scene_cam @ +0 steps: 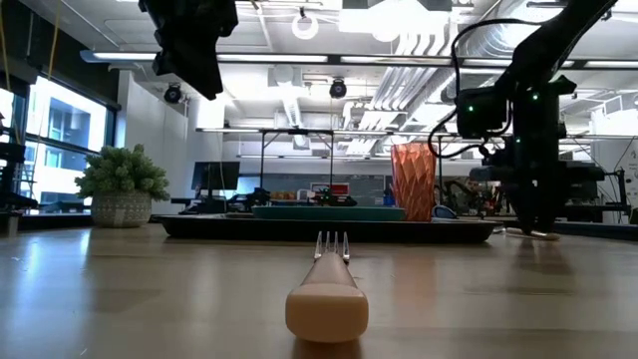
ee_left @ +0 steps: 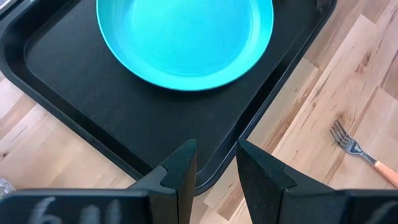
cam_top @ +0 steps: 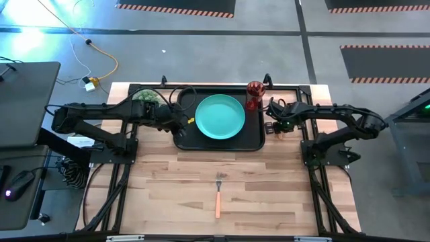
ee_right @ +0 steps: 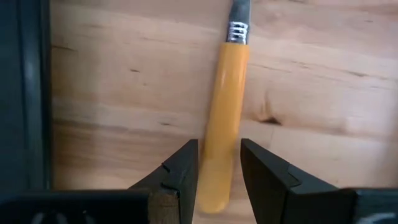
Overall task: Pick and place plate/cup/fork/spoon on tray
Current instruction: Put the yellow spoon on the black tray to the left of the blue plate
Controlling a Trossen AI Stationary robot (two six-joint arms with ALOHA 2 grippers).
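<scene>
The turquoise plate [cam_top: 220, 116] lies flat in the black tray [cam_top: 201, 144] at the table's far side. The dark-red cup [cam_top: 254, 94] stands upright at the tray's far right corner. The fork [cam_top: 218, 195] lies on the bare table near the front edge, tines toward the tray. The spoon shows only as an orange handle [ee_right: 225, 106] on the table just right of the tray; its bowl is out of view. My right gripper [ee_right: 219, 152] is down at the table, open around that handle. My left gripper [ee_left: 216, 152] hovers open and empty over the tray's near left part, above the plate's level. My right gripper has the spoon's orange handle near its free end [ee_right: 217, 165] between its two open fingers. The fingers come from above, pointing down, and lie across the handle. The spoon lies on the wooden table beside the tray's right rim [ee_right: 34, 93].
A small potted plant [cam_top: 144, 96] stands at the tray's far left corner. The tray's raised rim [ee_left: 249, 118] lies below my left gripper. Bare wood stretches from the tray to the table's near edge, with only the fork on it.
</scene>
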